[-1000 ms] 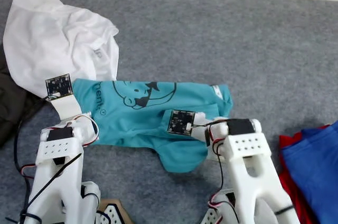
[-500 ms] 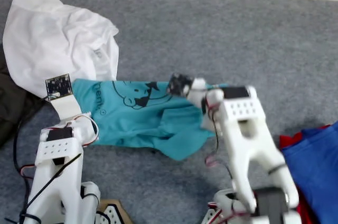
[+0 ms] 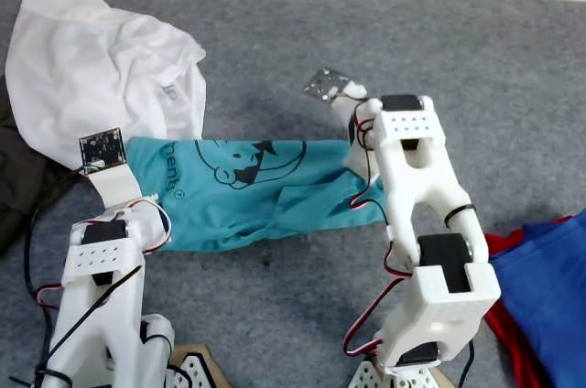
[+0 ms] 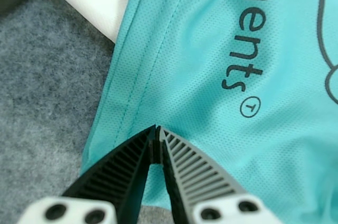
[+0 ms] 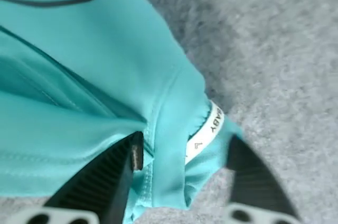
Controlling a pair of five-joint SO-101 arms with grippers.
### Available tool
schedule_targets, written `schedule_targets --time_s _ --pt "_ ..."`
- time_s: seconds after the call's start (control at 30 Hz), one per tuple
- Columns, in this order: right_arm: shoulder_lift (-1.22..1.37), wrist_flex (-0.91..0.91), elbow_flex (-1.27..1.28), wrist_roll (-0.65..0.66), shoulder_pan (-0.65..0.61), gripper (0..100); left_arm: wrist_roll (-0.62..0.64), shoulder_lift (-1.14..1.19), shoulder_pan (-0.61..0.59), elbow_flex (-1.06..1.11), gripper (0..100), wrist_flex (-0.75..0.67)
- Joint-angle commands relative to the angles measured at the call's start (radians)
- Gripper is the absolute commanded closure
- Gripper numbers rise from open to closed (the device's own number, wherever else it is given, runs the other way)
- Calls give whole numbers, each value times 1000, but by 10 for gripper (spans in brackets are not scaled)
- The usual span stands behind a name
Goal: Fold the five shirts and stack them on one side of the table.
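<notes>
- Teal shirt [image 3: 238,196] lies flat on the grey table [image 3: 458,86], its long axis running side to side in front of both arms.
- Its printed front faces up. The lower edge is partly doubled over itself near the middle.
- Left gripper [image 4: 157,133] sits at the shirt's left end, jaws pressed together with the tips on the stitched hem. They seem to nip the cloth there, though how much is caught is hard to tell.
- Right gripper [image 5: 185,140] hangs over the opposite end, jaws spread wide. One jaw is over teal cloth, the other over bare table.
- Between them lie the bunched neck edge and its white label [image 5: 211,123].
- So each arm has one end of the long axis, and the right arm is much the nearer to the neck end.
- Judgement: the next move is for the right jaws to drop and shut on that neck edge. With the hem held, the shirt could then be drawn taut or folded along its length.
- Risk: the bunched edge may give the jaws a single layer only.
- White shirt [image 3: 92,68] lies crumpled at the far left corner, touching the teal one's left end.
- Red shirt [image 3: 499,251] and blue shirt [image 3: 545,287] sit at the right edge, well apart from it.
</notes>
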Motion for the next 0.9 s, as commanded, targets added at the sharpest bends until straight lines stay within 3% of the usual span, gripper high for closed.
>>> schedule_targets --time_s 0.0,0.2,0.37,0.47,0.67,0.87 --pt "-61 -5 -47 -17 12 705 2 -7 12 -4 986 -18" --pt "-243 117 28 -12 25 799 2 -7 12 -4 986 -18" --pt "-492 214 232 -8 7 996 2 -7 12 -4 986 -18" --pt "-641 196 394 -8 -31 993 2 -7 12 -4 986 -18" --pt "-806 -24 676 -18 -183 991 2 -7 10 -4 986 -18" --pt "-806 -122 734 -133 -325 991 2 -7 10 -4 986 -20"
